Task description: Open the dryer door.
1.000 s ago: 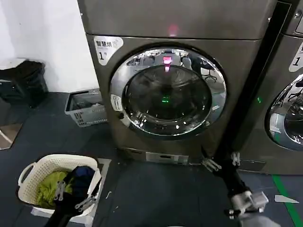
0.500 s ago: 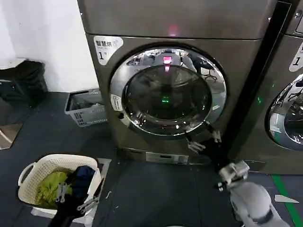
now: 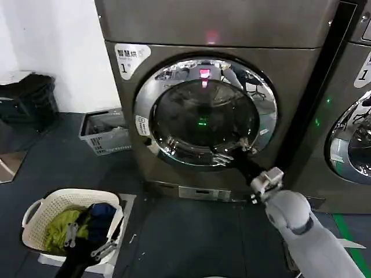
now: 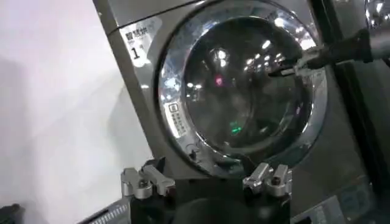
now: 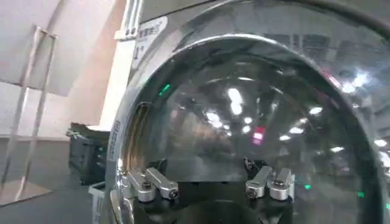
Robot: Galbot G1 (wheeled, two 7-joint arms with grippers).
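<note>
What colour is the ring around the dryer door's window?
Shiny chrome silver, around dark glass on the dryer door; clearest in the head view.

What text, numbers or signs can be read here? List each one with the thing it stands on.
"1": large digit on the white label at the dryer's upper left front panel, under a row of Chinese characters too small to read.
"1": on the neighbouring machine's label, partly cut off at the picture's edge.
Small white sticker on the dryer door chrome rim: print too small to read.
Control strip below the door: unreadable.
</note>
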